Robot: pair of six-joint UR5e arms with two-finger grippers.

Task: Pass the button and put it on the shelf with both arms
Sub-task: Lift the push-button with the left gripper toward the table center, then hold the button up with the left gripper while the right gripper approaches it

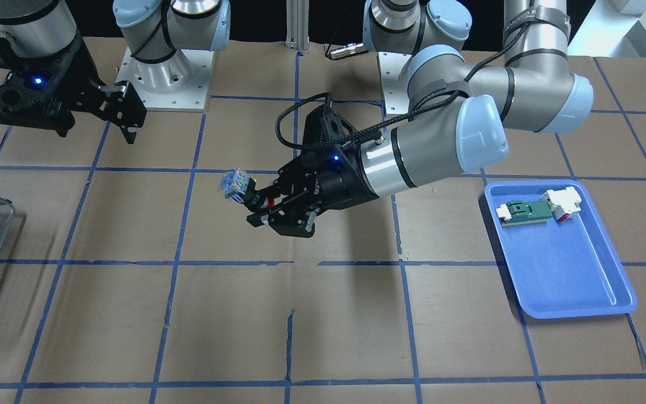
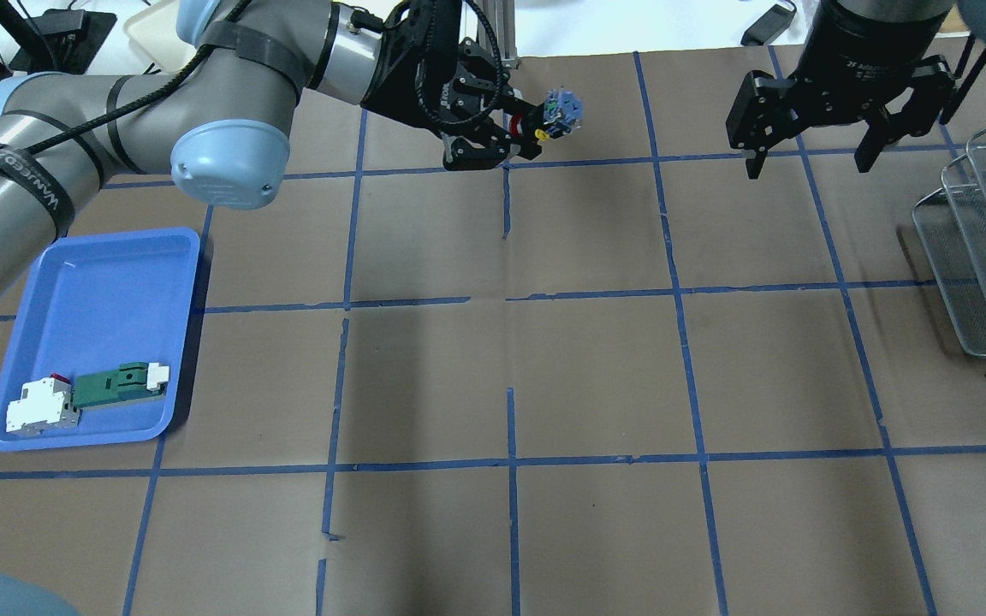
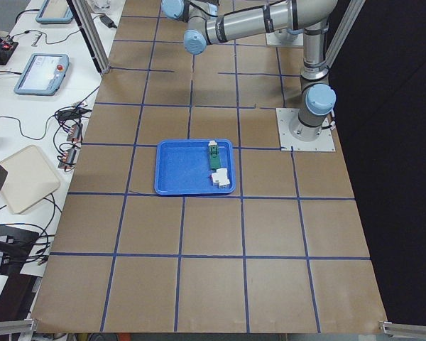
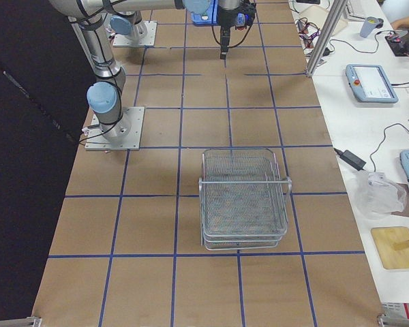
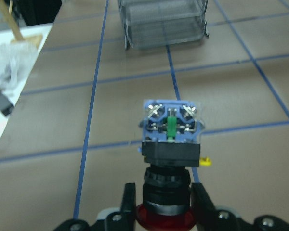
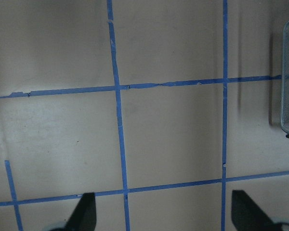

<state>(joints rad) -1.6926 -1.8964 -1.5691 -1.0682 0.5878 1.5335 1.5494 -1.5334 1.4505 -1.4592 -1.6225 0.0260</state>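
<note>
Open table (image 2: 596,359) lies between our left gripper (image 2: 524,130), clamped on the button (image 2: 560,111) with its pale block outward, and our right gripper (image 2: 807,167), spread wide and empty.

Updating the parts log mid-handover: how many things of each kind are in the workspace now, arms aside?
Button, held by left gripper: 1
Green-and-white flat part: 1
White-and-red block: 1
Blue tray: 1
Wire shelf: 1
Total: 5

Black strap (image 2: 46,198), left arm (image 2: 228,162): I read "WANLEED".
Black collar (image 2: 865,62), right arm (image 2: 878,26): I make out "2F Adapt…"; the rest is too small.
</note>
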